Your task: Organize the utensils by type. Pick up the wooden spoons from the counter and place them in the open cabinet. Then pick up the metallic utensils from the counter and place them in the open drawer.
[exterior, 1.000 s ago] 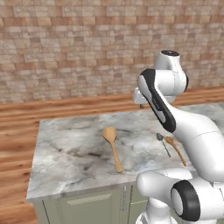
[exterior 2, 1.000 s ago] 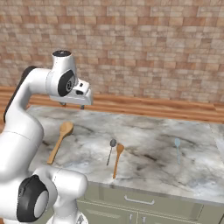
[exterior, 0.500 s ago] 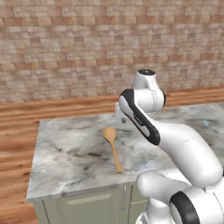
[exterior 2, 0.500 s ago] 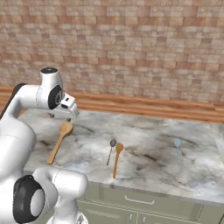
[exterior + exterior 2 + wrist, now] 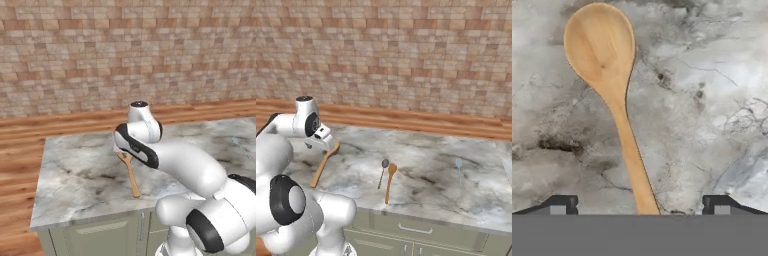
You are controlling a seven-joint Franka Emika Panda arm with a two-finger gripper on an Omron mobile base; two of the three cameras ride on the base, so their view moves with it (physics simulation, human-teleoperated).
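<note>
The large light-tan wooden spoon (image 5: 619, 115) lies flat on the marble counter (image 5: 712, 100), its bowl at the far end. My gripper (image 5: 639, 207) hangs just above it, open, with one fingertip (image 5: 559, 205) on either side of the handle and nothing held. From the right base view the gripper (image 5: 322, 142) hovers over the bowl end of that spoon (image 5: 323, 166). In the left base view the spoon (image 5: 131, 175) sticks out from under my arm. The smaller orange-brown wooden spoon (image 5: 389, 182) and a thin metal spoon (image 5: 382, 172) lie mid-counter. The cabinet and drawer are in view.
Another slim metal utensil (image 5: 458, 171) lies further right on the counter (image 5: 426, 150). Sage-green base units (image 5: 411, 235) with slim handles sit shut below the front edge. A brick wall and a wood ledge run behind the counter (image 5: 75, 170).
The arm has swung down and to the left, from high over the counter to just above the large wooden spoon. The jaws stay open. The utensils have not moved.
</note>
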